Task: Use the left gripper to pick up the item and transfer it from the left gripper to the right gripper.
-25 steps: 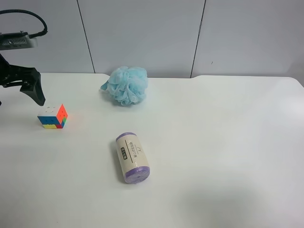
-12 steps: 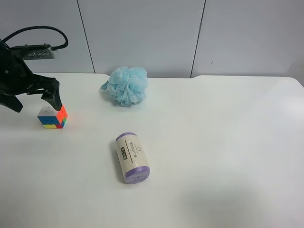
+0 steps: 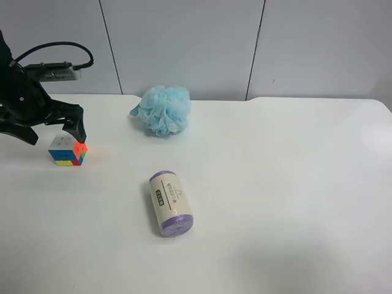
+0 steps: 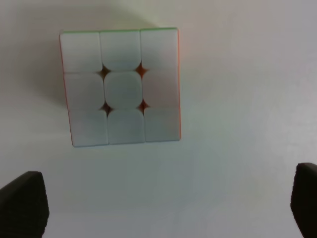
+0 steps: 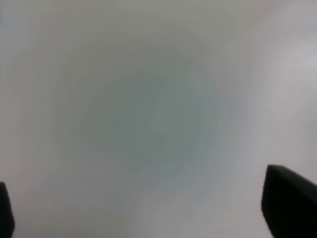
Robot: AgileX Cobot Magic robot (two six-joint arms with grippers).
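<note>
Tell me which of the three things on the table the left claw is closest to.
The colourful puzzle cube: the open left claw hangs right over it. The purple-ended roll and the blue bath puff both lie well away from that claw.

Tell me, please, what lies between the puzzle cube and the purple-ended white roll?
Nothing: the exterior high view shows only bare white table between the puzzle cube and the roll.

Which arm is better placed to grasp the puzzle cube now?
Left. The left gripper hangs open over the puzzle cube, whose white top face is close in its wrist view. The right gripper is open too, but its wrist view shows no cube at all.
</note>
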